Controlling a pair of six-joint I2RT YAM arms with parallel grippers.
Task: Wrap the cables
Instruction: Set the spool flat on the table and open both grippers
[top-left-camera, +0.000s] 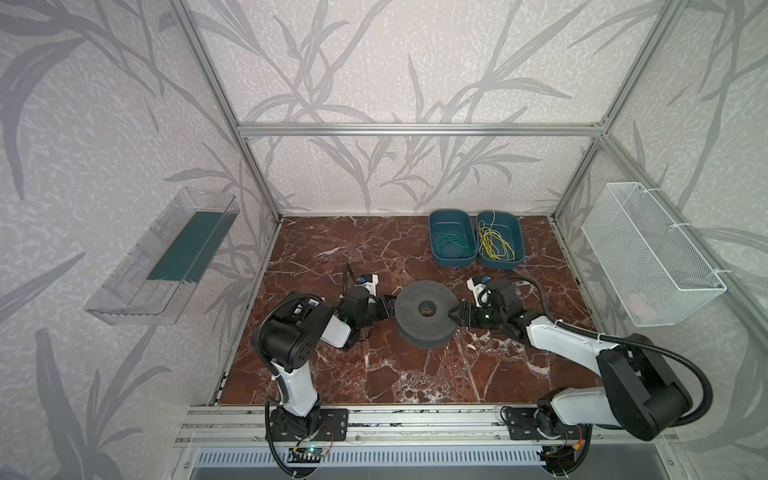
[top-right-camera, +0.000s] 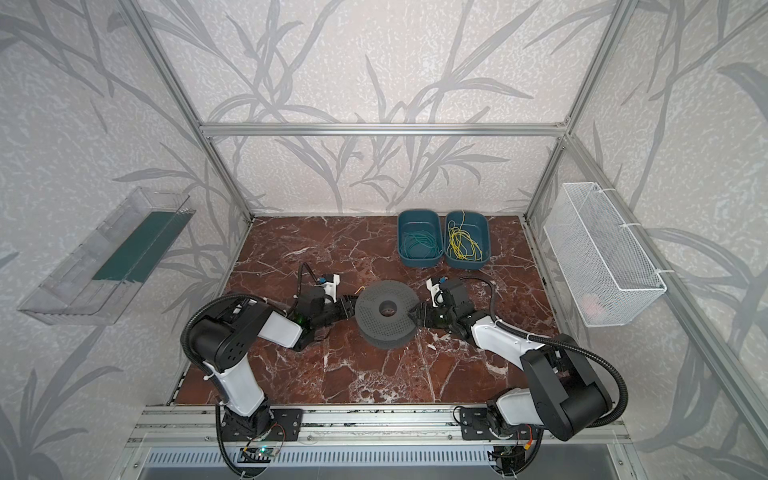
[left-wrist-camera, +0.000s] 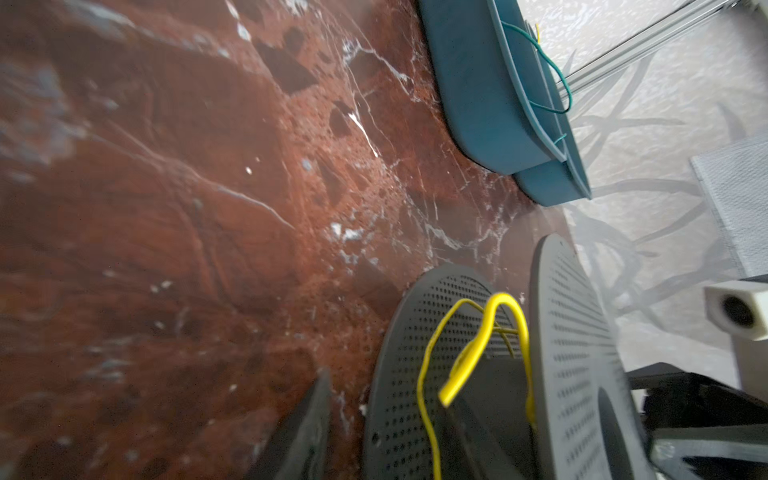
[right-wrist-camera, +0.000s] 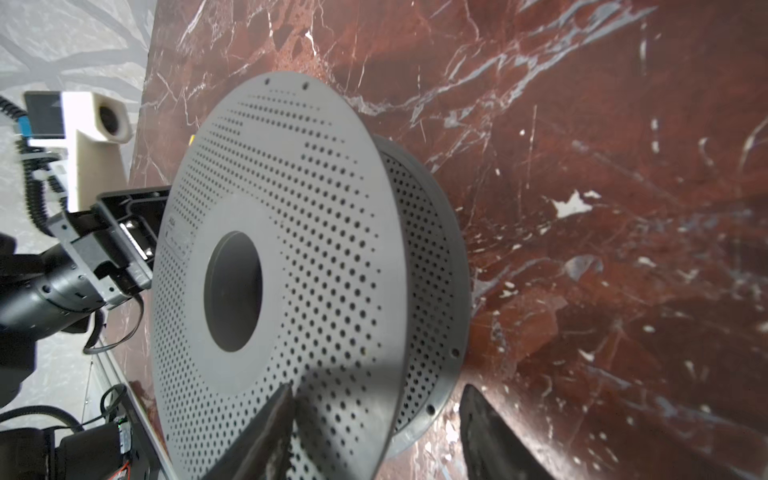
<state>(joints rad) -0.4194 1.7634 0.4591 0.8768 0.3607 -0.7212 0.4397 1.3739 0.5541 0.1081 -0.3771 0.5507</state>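
A grey perforated spool (top-left-camera: 409, 318) (top-right-camera: 372, 313) (right-wrist-camera: 332, 208) lies flat mid-table. A thin yellow cable (left-wrist-camera: 424, 361) loops between its two flanges (left-wrist-camera: 399, 332), its end hanging free, and a short piece (top-left-camera: 398, 289) sticks out at the spool's left rim. My left gripper (top-left-camera: 392, 305) (top-right-camera: 353, 305) (left-wrist-camera: 386, 390) is at that rim, open and holding nothing. One of its fingers is in the gap between the flanges, the other outside. My right gripper (top-left-camera: 452, 313) (top-right-camera: 413, 311) (right-wrist-camera: 376, 386) is part open at the spool's right rim across both flanges. More yellow cables (top-left-camera: 494, 245) lie in a bin.
Two teal bins (top-left-camera: 432, 232) (top-left-camera: 519, 239) stand at the back right, the left one holding green wires (top-left-camera: 453, 245). A white mesh basket (top-left-camera: 652, 257) hangs on the right wall. A clear tray (top-left-camera: 158, 266) hangs on the left wall.
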